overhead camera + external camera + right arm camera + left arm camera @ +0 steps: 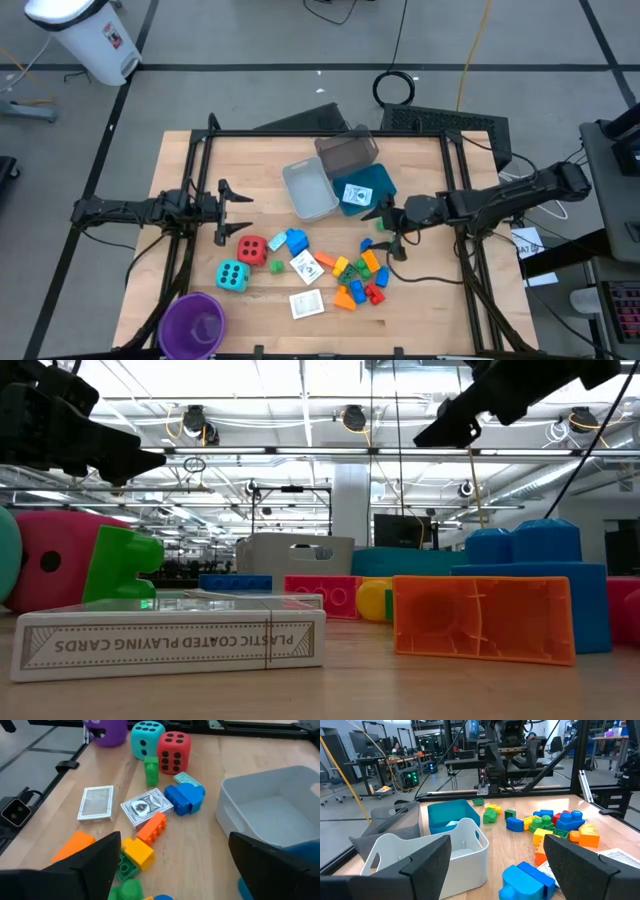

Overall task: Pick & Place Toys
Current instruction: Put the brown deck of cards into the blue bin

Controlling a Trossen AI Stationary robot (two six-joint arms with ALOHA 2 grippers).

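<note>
Several coloured plastic bricks (362, 275) lie in a heap on the table's near right part. A red die (252, 249) and a cyan die (232, 275) stand left of them, with a blue brick (295, 241) and two white packets (306, 266) (306, 304) between. They also show in the right wrist view: red die (174, 751), cyan die (147, 735), blue brick (185, 797). My left gripper (243, 210) is open above the table, just beyond the dice. My right gripper (382, 222) is open above the table, just beyond the brick heap. Both hold nothing.
A clear tray (309, 189), a grey tray (347, 153) and a blue tray (367, 187) stand at the table's far middle. A purple cup (193, 323) stands at the near left corner. A black frame (330, 133) borders the table.
</note>
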